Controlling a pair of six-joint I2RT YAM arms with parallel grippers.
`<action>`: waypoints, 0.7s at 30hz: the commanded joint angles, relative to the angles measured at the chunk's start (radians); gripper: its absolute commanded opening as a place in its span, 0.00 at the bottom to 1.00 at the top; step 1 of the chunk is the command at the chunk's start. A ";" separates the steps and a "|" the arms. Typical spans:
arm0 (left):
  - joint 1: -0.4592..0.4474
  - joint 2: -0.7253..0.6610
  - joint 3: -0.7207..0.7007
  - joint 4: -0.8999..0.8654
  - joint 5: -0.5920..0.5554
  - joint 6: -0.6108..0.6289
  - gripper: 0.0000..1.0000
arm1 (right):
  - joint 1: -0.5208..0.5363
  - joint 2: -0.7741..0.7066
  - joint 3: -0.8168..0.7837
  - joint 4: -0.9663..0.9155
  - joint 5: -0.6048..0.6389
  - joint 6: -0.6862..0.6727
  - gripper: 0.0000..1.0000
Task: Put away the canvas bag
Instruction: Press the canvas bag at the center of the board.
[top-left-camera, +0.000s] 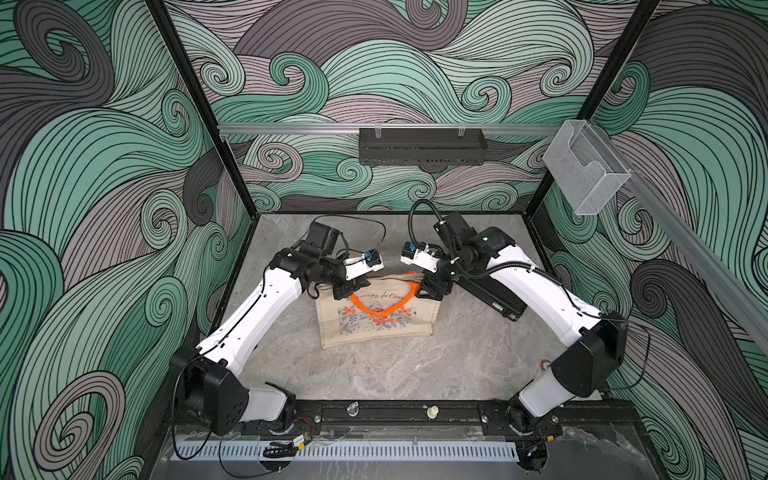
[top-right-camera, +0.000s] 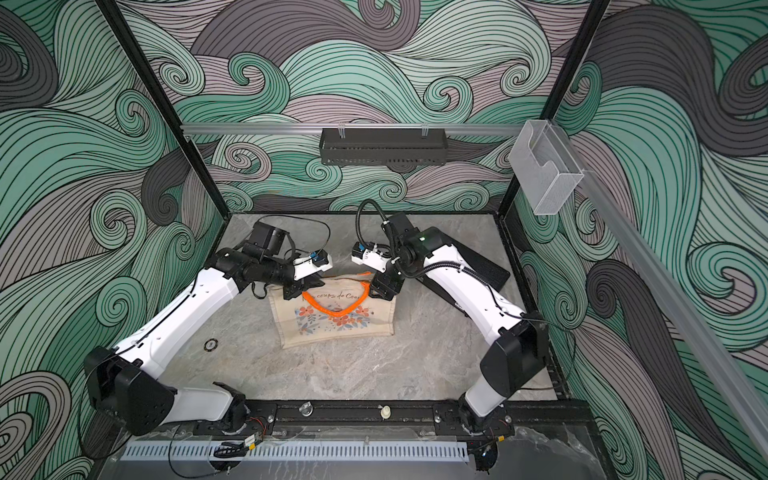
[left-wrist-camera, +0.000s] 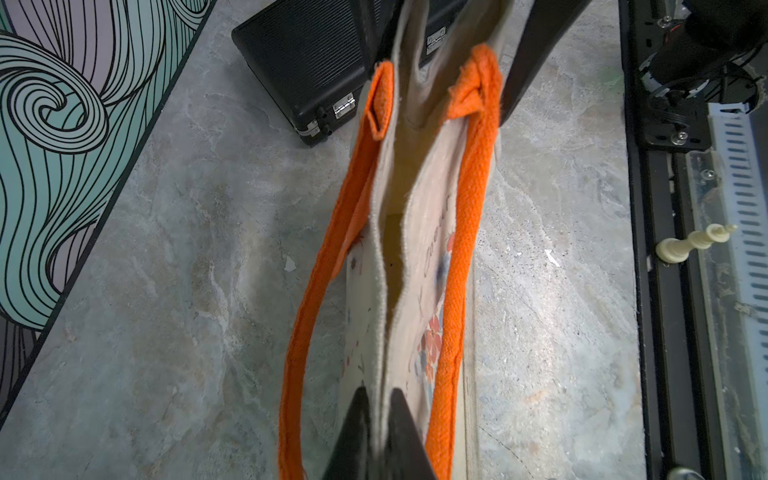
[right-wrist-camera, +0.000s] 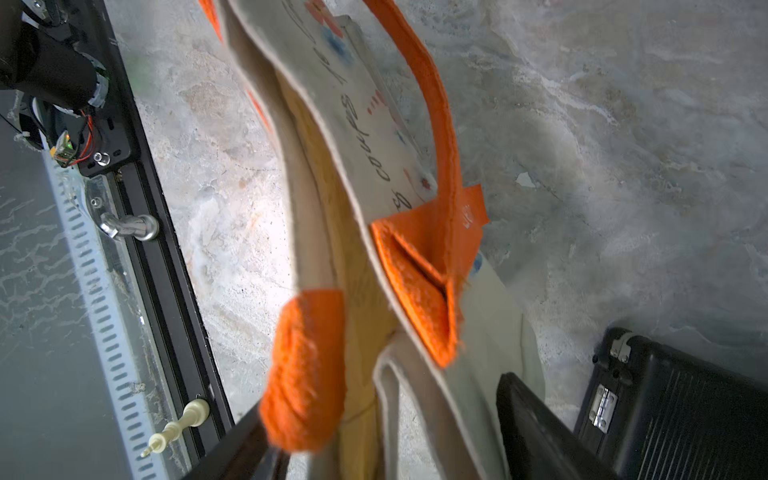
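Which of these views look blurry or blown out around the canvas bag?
Right wrist view: the canvas bag is soft near the lens, and the table beside it glares white. Left wrist view: bag weave sharp, left gripper blurred and dark. Both top views: evenly lit, no glare.

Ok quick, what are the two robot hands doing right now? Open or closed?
Left gripper: closed, pinching the top edge of the canvas bag.
Right gripper: open, jaws either side of the bag's other end.
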 joint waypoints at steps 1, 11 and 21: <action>0.008 -0.009 0.006 0.000 0.011 0.018 0.00 | -0.018 -0.028 -0.030 0.020 -0.020 -0.013 0.70; 0.008 -0.001 -0.006 0.027 0.011 0.012 0.00 | -0.017 0.034 -0.013 0.082 0.002 -0.003 0.02; -0.057 0.018 0.031 0.166 0.033 -0.156 0.81 | -0.012 0.000 -0.018 0.109 -0.099 0.016 0.00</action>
